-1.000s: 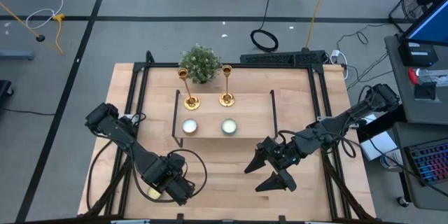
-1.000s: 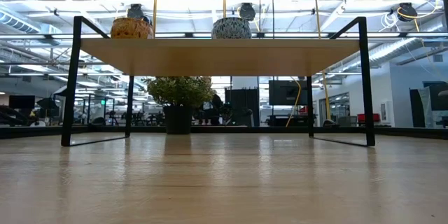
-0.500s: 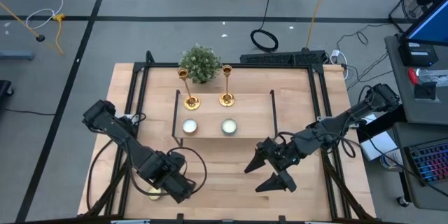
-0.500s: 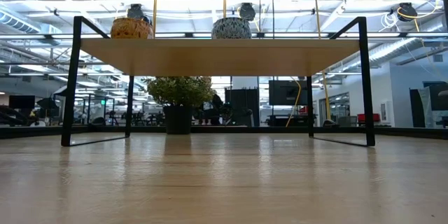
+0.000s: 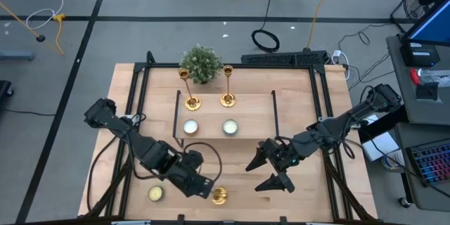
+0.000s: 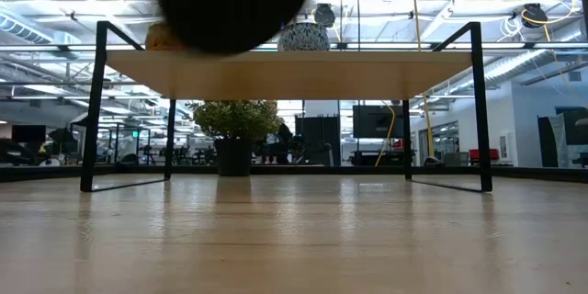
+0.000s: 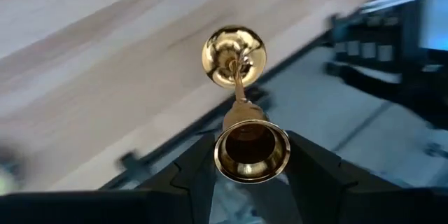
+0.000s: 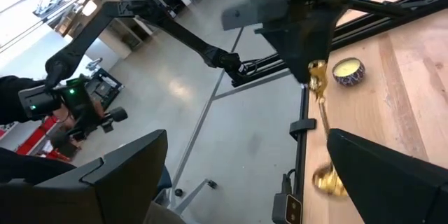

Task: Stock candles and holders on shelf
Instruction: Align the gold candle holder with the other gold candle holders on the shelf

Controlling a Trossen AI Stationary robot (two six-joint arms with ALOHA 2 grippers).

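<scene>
Clearly the left gripper (image 5: 202, 185) is clamped on the cup end of a gold holder (image 5: 219, 195), which it carries nearly upright above the near edge of the table (image 5: 309, 183); the left wrist view shows the dark fingers (image 7: 203, 175) pinching just under the cup (image 7: 251, 152), with the stem and flared base (image 7: 234, 56) sticking straight out beyond them. That is the risk as I judge it — a smooth, shiny cup held at one end, with the heavy base far from the grip, could twist or slide out during a swing toward the shelf (image 5: 253, 116). It must also be straightened slightly before it lands, and a tilted base would topple, perhaps into the two holders (image 5: 191, 102) and two candles (image 5: 190, 126) already standing there. The yellowish candle (image 5: 155, 193) sits on the table beside the left arm, not yet stocked. The right gripper (image 5: 271, 173) hangs with its jaws wide apart and empty over the table's near right part. Much is obscured: in the low view a dark blurred mass (image 6: 234, 0) blocks part of the shelf top, and only one candle (image 6: 303, 37) is plainly seen there; how firmly the fingers bite the cup cannot be told.
</scene>
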